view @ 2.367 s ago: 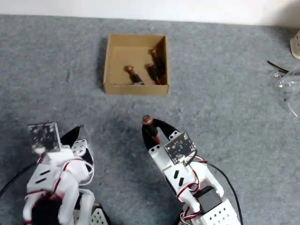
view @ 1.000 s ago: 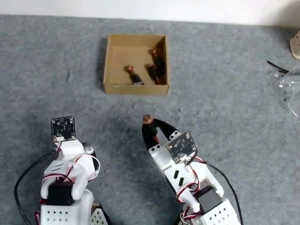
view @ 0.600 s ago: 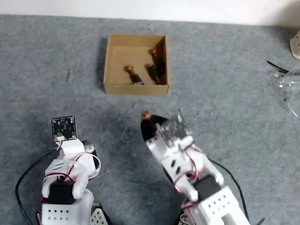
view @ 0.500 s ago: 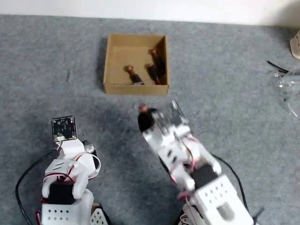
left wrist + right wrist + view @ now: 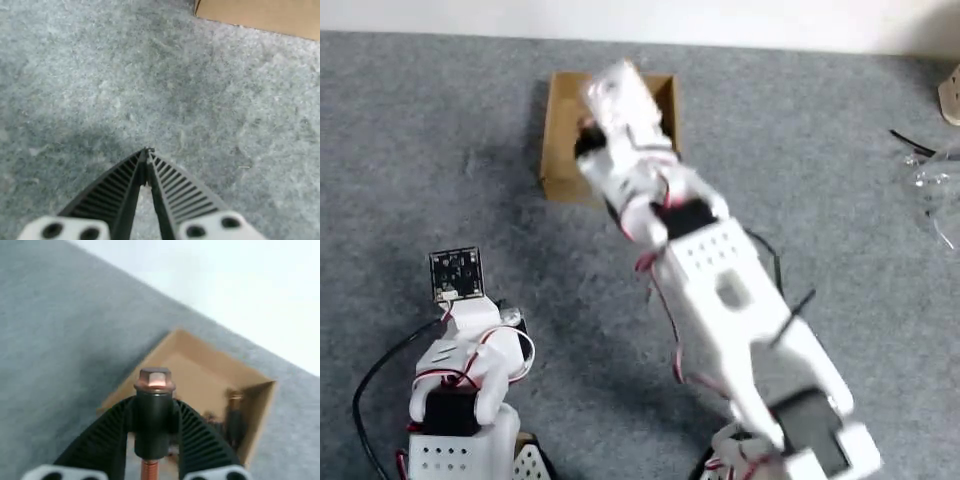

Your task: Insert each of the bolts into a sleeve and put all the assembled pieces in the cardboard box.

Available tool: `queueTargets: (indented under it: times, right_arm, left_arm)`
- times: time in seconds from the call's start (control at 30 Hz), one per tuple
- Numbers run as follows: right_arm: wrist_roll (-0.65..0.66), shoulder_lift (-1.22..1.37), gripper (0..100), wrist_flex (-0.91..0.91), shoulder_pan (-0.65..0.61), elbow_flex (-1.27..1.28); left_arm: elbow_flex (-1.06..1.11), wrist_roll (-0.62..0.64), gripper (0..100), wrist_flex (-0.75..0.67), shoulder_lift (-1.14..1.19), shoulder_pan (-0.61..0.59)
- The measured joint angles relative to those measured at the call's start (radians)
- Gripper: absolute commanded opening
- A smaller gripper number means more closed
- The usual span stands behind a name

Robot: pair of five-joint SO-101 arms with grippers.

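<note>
One grey carpet [image 5: 440, 120] | white wall [image 5: 720, 15] behind | cardboard box [image 5: 558, 150] near wall

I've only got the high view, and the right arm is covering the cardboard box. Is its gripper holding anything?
Observer: Yes, the right gripper is shut on an assembled piece, a copper bolt in a black sleeve.
Operator: Is anything in the box?
Observer: The right wrist view shows the cardboard box open, with another sleeved bolt against an inner wall.
Operator: And the left gripper?
Observer: The left gripper is shut and empty over bare carpet.
</note>
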Motion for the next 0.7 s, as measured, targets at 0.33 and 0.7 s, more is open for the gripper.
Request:
queueTargets:
  times: [0.33,0.7]
  right_arm:
    - [0.000,0.199,0.5,0.000,0.152,-0.203]
    - [0.000,0.489,0.5,-0.005,0.184,-0.365]
  left_arm:
    - [0.000,0.000,1,-0.003,0.000,0.000]
    - [0.000,0.000,1,-0.003,0.000,0.000]
